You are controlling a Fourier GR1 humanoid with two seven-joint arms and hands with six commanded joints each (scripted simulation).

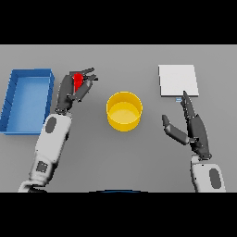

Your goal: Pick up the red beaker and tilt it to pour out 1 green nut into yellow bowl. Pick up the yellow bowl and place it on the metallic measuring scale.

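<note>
- A plain grey table (139, 157) carried everything.
- A blue tray (10, 99) lay on it at the far left.
- A yellow bowl (124, 121) stood near the middle.
- A metallic measuring scale (178, 78) sat flat at the far right.

Red beaker (78, 80) — in left robot hand (74, 90)

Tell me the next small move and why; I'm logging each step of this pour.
Probably carry the red beaker, held in the left hand, rightward until it is over the yellow bowl. The beaker is left of the bowl, so tilting now would likely miss it. The right hand waits open near the scale.
</note>
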